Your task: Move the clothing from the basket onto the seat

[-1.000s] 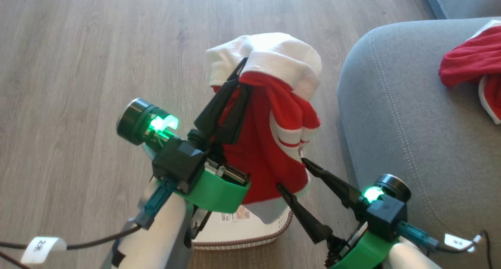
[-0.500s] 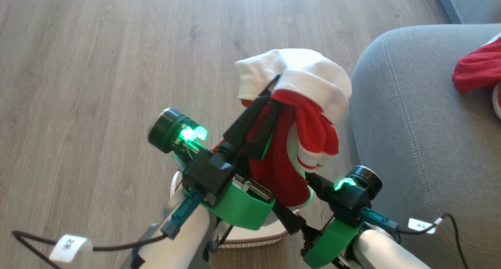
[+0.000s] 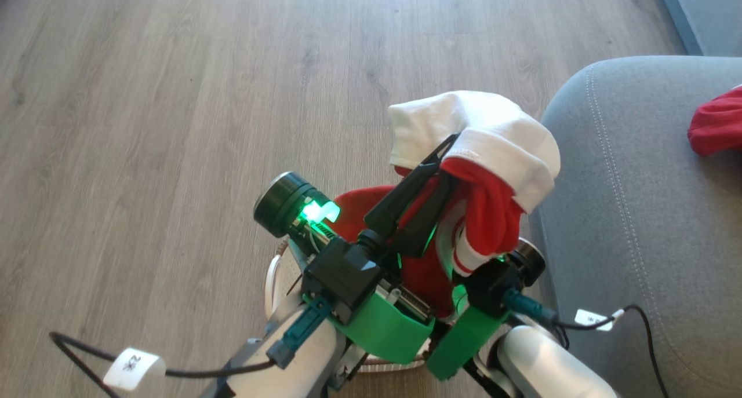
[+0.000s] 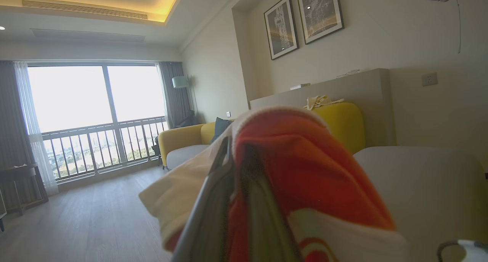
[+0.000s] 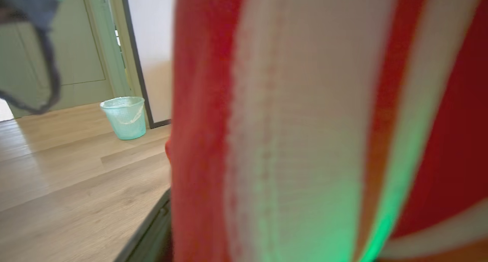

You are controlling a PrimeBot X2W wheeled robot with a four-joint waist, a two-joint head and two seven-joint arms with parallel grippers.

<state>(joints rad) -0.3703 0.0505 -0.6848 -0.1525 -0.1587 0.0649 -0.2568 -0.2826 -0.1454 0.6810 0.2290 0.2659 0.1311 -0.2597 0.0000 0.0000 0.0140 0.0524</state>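
Red garment [image 3: 490, 210], white lining turned outward over its top, hangs bunched from the shut jaws of the left gripper [image 3: 447, 157] above the cream basket [image 3: 281, 273], just beside the grey seat [image 3: 637, 212], where a second red garment [image 3: 716, 126] lies crumpled.

A white tag [image 3: 132, 368] on the cable [image 3: 203, 372] at seven o'clock reads "2" plus an unclear mark.
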